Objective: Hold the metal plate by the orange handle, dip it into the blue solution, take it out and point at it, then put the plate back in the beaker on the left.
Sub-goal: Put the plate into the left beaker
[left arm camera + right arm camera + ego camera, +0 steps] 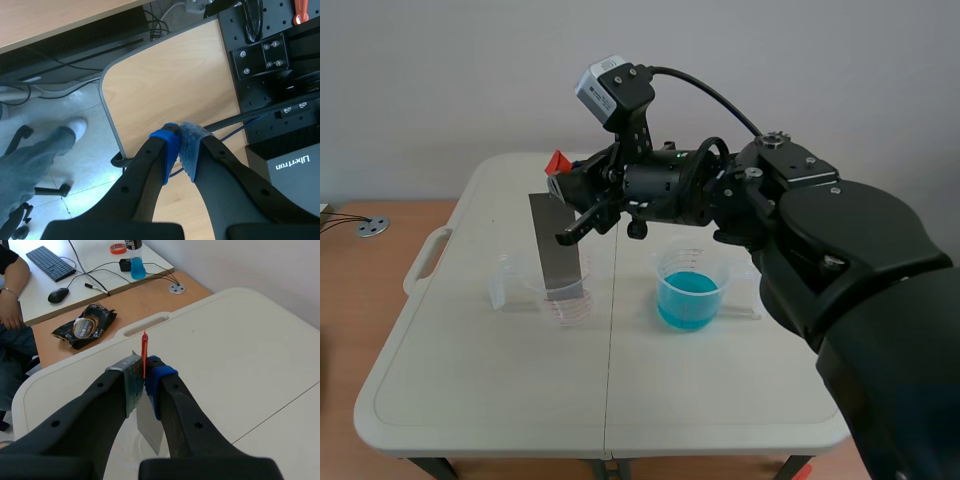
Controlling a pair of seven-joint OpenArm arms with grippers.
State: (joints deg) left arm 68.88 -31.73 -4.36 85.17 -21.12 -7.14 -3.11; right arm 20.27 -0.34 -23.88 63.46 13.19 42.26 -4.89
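The grey metal plate (558, 250) stands upright with its lower end inside the clear left beaker (567, 302). Its orange handle (557, 161) sticks up at the top. My right gripper (561, 182) has crossed over from the right and is shut on that handle. In the right wrist view the thin orange handle (144, 351) is pinched between the pads, the gripper (144, 382) closed around it, and the plate (150, 429) hangs below. The beaker of blue solution (688, 296) stands right of the table's middle. My left gripper (179, 150) is shut on nothing, away from the table.
The white folding table (470, 380) has a handle slot (428, 256) at its left edge. A black packet (85, 326) lies on the wooden desk beyond, where a person sits. The left wrist view shows a wooden desktop (175, 80) and a person's leg (30, 160).
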